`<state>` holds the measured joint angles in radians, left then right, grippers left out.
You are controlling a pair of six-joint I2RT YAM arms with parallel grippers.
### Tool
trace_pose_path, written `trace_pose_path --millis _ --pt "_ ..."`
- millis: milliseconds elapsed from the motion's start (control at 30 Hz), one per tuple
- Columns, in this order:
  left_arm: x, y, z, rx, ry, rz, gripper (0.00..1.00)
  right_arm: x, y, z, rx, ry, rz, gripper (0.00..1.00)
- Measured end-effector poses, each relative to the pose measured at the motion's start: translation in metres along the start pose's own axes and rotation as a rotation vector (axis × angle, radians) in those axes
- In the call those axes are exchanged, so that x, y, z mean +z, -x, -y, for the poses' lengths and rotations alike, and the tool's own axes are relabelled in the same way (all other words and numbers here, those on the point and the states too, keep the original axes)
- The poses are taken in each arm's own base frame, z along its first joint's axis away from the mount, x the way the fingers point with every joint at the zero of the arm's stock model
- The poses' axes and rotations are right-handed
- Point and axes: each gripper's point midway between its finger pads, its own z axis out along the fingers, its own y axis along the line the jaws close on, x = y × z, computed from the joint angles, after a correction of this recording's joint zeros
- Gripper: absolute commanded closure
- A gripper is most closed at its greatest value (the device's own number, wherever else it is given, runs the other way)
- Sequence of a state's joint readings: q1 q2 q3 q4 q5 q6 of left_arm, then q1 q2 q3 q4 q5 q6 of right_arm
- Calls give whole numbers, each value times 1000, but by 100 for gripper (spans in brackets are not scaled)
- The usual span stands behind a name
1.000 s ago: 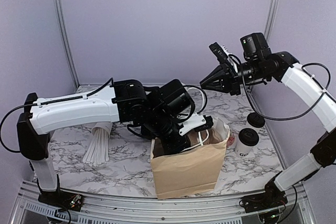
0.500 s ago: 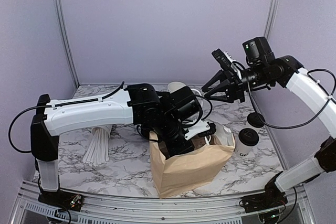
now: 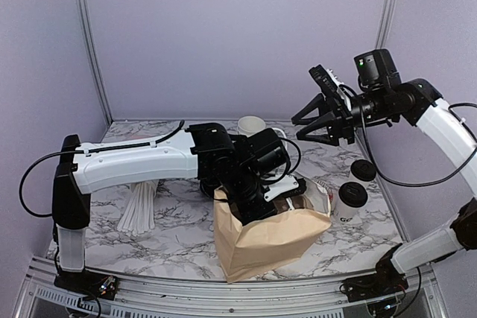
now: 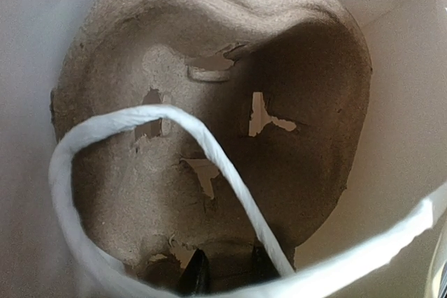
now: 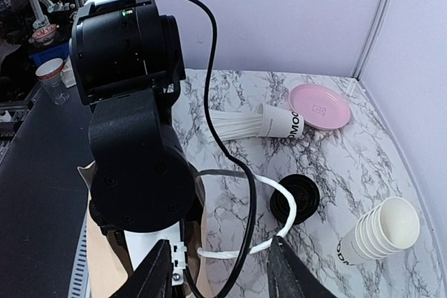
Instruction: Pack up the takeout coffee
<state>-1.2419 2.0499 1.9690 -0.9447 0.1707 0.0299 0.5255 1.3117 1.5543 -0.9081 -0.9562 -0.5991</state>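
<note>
Standing outside the bag point(image 3: 268, 247), coffee point(image 3: 350, 202) (lidded) is near left end effector point(image 4: 227, 272) inside.

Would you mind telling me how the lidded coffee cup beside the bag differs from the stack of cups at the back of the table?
The lidded coffee cup stands upright; the stack of cups stands upright too. The coffee cup wears a black lid; the stack's mouth is open. The coffee cup is single; the stack nests several. Both are white paper with black print.
</note>
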Motion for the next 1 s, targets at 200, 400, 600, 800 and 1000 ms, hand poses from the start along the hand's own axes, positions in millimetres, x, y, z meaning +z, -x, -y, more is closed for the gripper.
trace_pose_path --millis 200,400,600,800,1000 --pt "-3 0 1 0 1 3 81 -3 -13 -11 -31 24 -51 64" --pt "-11 0 0 0 11 12 81 -17 -27 -55 -129 103 -119 65" --pt "-18 0 1 -5 15 16 81 4 -74 -102 -103 257 -269 47" --pt "-19 0 1 -13 15 17 81 26 -122 -105 -39 284 -453 43" --pt "-22 0 1 -16 15 21 81 30 -121 -97 -68 230 -470 61"
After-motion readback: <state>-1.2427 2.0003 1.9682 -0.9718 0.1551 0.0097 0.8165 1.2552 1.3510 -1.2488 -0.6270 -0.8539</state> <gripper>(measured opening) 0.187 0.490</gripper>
